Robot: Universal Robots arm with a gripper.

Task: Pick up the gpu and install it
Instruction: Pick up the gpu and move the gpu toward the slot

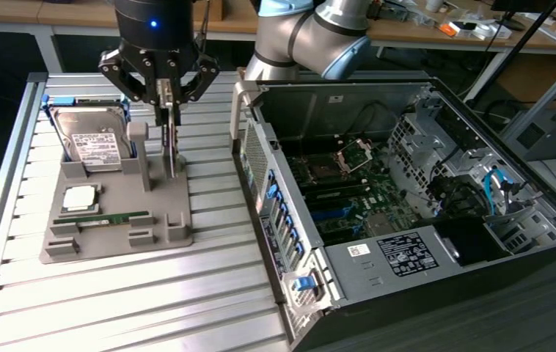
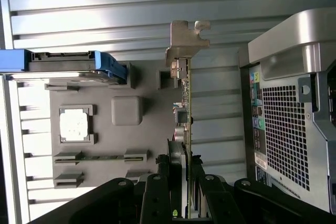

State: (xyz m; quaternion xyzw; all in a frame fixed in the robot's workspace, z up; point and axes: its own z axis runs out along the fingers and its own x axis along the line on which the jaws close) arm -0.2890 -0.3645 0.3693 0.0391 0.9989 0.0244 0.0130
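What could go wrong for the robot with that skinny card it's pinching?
The gripper pinches the gpu along one thin edge, so the card could tilt or slip. The card stands close beside an upright post of the gray holder and might snag on it. Its metal bracket could bump the nearby computer case.

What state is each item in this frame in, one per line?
gripper: shut on the gpu's upper edge.
gpu: upright on edge at the holder, gripped.
hard drive: propped in the holder, untouched.
CPU: flat in its pocket.
RAM: on its long edge in its slot.
PC case: on its side, open.
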